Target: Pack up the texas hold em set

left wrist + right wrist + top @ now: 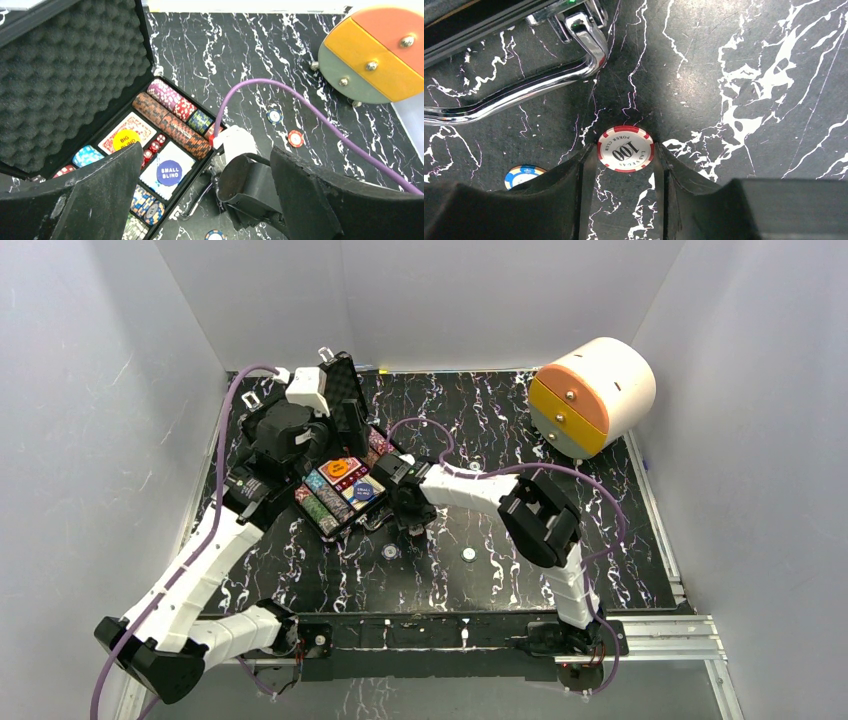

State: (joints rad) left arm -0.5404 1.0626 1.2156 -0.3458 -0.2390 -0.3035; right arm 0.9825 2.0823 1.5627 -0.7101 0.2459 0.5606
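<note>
The black case [318, 524] lies open at left centre, its foam lid [60, 75] standing up. Inside are rows of chips [172, 122], a BIG BLIND button [125, 140], a SMALL BLIND button [168, 172] and red dice. My right gripper [625, 150] is down on the table just in front of the case's chrome handle [524, 95]. Its fingertips press both edges of a red-and-white 100 chip [625, 148] lying flat. My left gripper [205, 150] hangs wide open above the back of the case, by its raised lid, holding nothing.
Loose chips lie on the marble table: a blue one [524, 175] by my right gripper's left finger, one more [390, 552] [468, 554] toward the near edge, and others farther back. A cream-and-orange cylinder [595, 395] sits at the back right. White walls enclose the table.
</note>
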